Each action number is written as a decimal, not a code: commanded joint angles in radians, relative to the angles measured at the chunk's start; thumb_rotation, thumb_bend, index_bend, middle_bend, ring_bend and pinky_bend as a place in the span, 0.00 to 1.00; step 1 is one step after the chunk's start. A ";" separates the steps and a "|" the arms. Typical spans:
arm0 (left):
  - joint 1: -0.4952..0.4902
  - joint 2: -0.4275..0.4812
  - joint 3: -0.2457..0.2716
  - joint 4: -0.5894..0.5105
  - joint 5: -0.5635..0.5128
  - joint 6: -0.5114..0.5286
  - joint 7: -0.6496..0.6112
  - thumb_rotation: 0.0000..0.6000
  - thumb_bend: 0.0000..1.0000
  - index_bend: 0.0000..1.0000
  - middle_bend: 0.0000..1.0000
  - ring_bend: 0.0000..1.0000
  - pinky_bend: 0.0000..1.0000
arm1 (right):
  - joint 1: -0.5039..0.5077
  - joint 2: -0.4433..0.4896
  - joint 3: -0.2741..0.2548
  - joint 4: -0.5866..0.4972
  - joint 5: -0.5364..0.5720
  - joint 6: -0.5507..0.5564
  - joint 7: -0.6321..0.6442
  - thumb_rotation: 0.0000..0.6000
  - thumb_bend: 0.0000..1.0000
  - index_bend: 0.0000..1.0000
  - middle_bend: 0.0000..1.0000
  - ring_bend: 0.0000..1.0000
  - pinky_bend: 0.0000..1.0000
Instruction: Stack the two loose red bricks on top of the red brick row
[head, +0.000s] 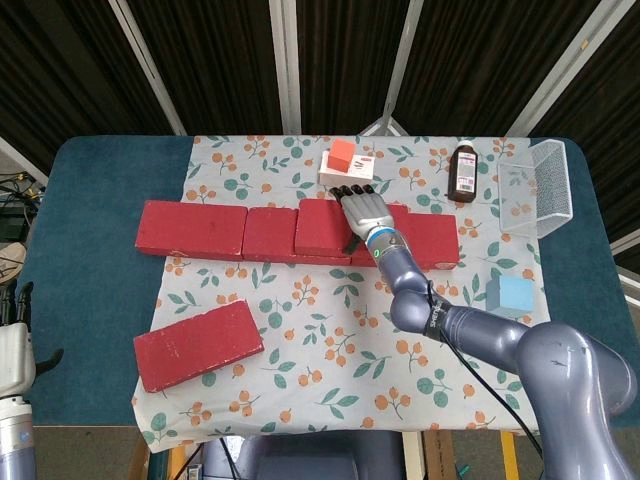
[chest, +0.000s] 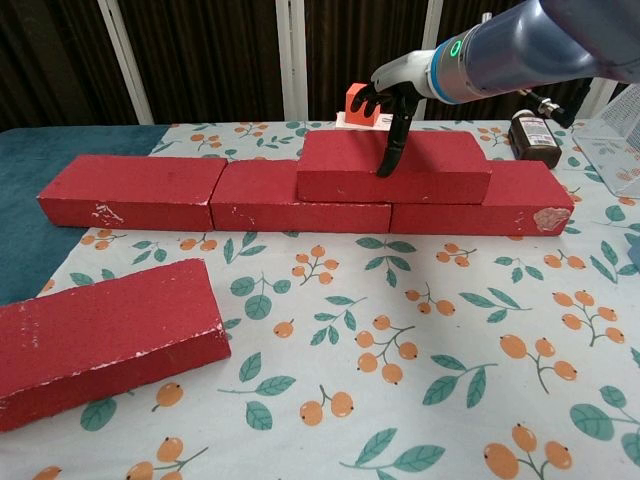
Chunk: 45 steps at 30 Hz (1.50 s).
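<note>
Head view: the row of red bricks (head: 290, 232) spans the frame centre; 1 stacked brick (head: 330, 222) already sits on it, under the right hand (head: 365, 213). The second loose brick (head: 198, 344) lies lower left on the surface (head: 100, 200). The left hand (head: 12, 340) at the left edge holds nothing visible; it is released. Chest view: the right hand (chest: 392, 92) is released, grasping nothing, 1 fingertip against the stacked brick (chest: 392, 166) front face. Judgement: lift straight up to avoid dragging it, then fetch the loose brick (chest: 100, 340).
</note>
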<state>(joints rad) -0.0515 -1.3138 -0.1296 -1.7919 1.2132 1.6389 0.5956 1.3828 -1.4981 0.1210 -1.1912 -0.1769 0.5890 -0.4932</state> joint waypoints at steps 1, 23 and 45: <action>0.000 0.001 0.000 0.000 0.001 -0.001 -0.003 1.00 0.00 0.06 0.00 0.00 0.08 | 0.001 0.039 0.002 -0.048 0.006 0.011 0.001 1.00 0.12 0.00 0.08 0.00 0.00; 0.012 0.042 0.029 0.024 0.124 -0.025 -0.256 1.00 0.00 0.00 0.00 0.00 0.08 | -0.780 0.585 -0.177 -0.793 -1.021 0.690 0.559 1.00 0.12 0.00 0.07 0.00 0.00; -0.061 0.068 0.044 -0.138 0.041 -0.223 -0.214 1.00 0.00 0.00 0.00 0.00 0.05 | -1.224 0.330 -0.216 -0.508 -1.166 1.038 0.628 1.00 0.12 0.00 0.06 0.00 0.00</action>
<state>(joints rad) -0.0860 -1.2551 -0.0734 -1.8911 1.2966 1.4631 0.3641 0.1666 -1.1729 -0.1014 -1.7059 -1.3410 1.6348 0.1223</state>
